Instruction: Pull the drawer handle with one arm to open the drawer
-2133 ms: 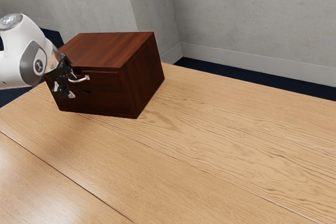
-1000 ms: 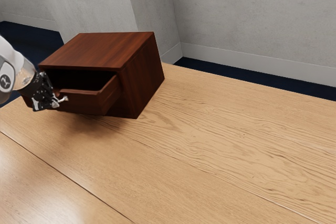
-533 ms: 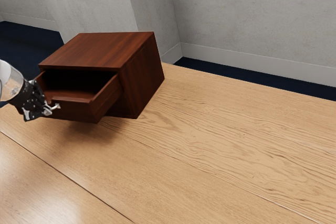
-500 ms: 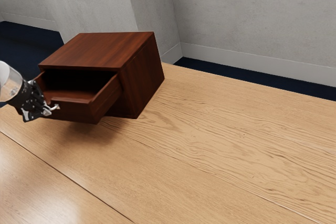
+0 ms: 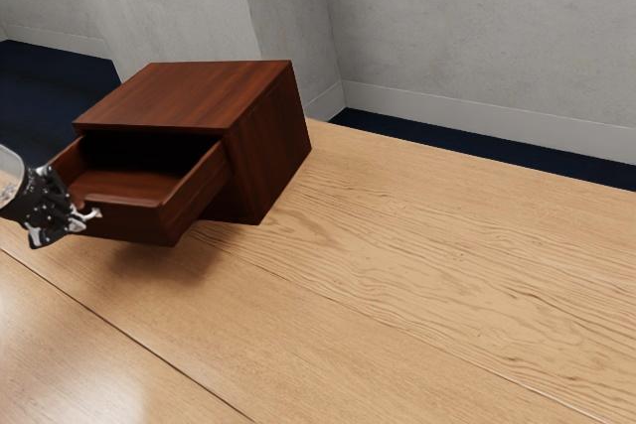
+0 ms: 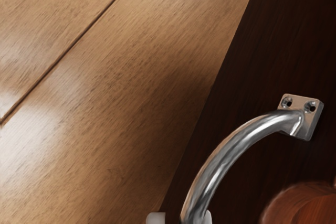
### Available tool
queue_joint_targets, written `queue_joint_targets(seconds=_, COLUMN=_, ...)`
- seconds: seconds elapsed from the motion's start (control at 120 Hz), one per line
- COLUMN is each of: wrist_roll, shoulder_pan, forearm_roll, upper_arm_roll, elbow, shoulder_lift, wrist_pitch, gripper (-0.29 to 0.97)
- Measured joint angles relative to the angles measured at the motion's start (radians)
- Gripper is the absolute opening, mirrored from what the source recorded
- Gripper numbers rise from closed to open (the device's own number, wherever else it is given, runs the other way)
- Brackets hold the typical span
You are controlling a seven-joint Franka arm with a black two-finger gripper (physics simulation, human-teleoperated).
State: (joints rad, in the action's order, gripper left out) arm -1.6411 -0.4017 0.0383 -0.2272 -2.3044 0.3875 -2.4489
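Drawer (image 5: 139, 201) is well out of the cabinet (image 5: 199, 96), front toward the exterior view's left, with the inside floor showing.

- Gripper (image 5: 68, 217) sits at the drawer front on the handle (image 6: 227, 150). It looks narrow and clamped on the bar, but the fingers are too small in the exterior view for me to be sure of contact on both sides.
- Wrist view: the chrome bar curves from under the hand to its mount plate (image 6: 300, 109), screwed to the dark drawer face. The hand appears to be on the bar partway along, not at the mount.
- Drawer hangs just above the table (image 5: 397, 275), front face roughly square to the cabinet sides, no visible tilt.
- Cabinet sits on the table near the wall (image 5: 477, 27) corner.

Step in hand, my read: late in the pull, and the task is mostly done.

To do it well:
- pull straight along the slide axis, parallel to the cabinet sides
- add no lift or twist, since side load could rack the drawer in its opening
- hold the grip firm enough that the round bar can't roll out
- go slow near the end of travel; over-pulling could drag the cabinet across the table or bring the drawer right out
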Motion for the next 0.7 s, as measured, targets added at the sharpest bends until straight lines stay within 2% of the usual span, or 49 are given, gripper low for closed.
queue_joint_targets(seconds=0.25, wrist_roll=0.005, shoulder_pan=-0.002, forearm_roll=0.001, upper_arm_roll=0.000, elbow=-0.033, shoulder_lift=0.033, wrist_pitch=-0.008, gripper=-0.09)
queue_joint_targets(seconds=0.433, wrist_roll=0.014, shoulder_pan=-0.016, forearm_roll=-0.005, upper_arm_roll=0.014, elbow=-0.037, shoulder_lift=0.052, wrist_pitch=-0.019, gripper=0.16)
queue_joint_targets(seconds=0.6, wrist_roll=0.020, shoulder_pan=-0.079, forearm_roll=-0.003, upper_arm_roll=0.095, elbow=-0.042, shoulder_lift=0.089, wrist_pitch=-0.007, gripper=0.40)
queue_joint_targets(seconds=0.7, wrist_roll=0.025, shoulder_pan=-0.081, forearm_roll=-0.003, upper_arm_roll=0.174, elbow=0.038, shoulder_lift=0.114, wrist_pitch=0.097, gripper=0.51)
